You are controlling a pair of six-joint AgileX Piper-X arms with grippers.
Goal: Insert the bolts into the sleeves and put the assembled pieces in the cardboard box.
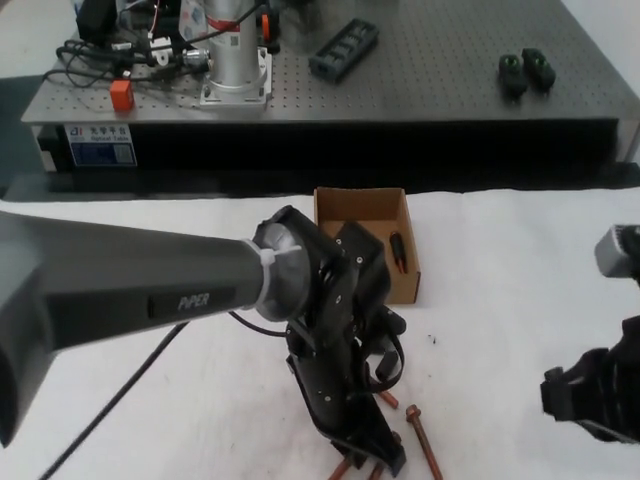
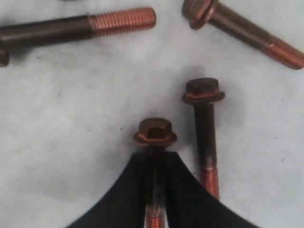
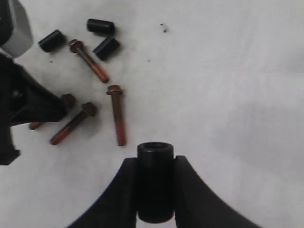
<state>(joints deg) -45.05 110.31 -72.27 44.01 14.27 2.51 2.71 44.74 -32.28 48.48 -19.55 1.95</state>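
My left gripper point(image 2: 155, 159) is shut on the shank of a copper bolt point(image 2: 154, 135), low over the white cloth, with the hex head sticking out past the fingertips. Three more bolts lie close by: one alongside point(image 2: 205, 128) and two farther off point(image 2: 85, 27) point(image 2: 244, 32). My right gripper point(image 3: 155, 164) is shut on a black sleeve point(image 3: 155, 183), its open end facing away from the wrist. Loose bolts point(image 3: 117, 114) and three black sleeves point(image 3: 100, 26) lie beyond it. The cardboard box point(image 1: 360, 205) stands behind the left gripper point(image 1: 385, 460) and holds a dark piece point(image 1: 398, 250).
The left arm point(image 1: 150, 285) stretches from the left across the cloth toward the middle. The right arm point(image 1: 595, 395) sits at the right edge. A perforated metal bench point(image 1: 450, 60) with a post, cables and black parts lies behind the cloth.
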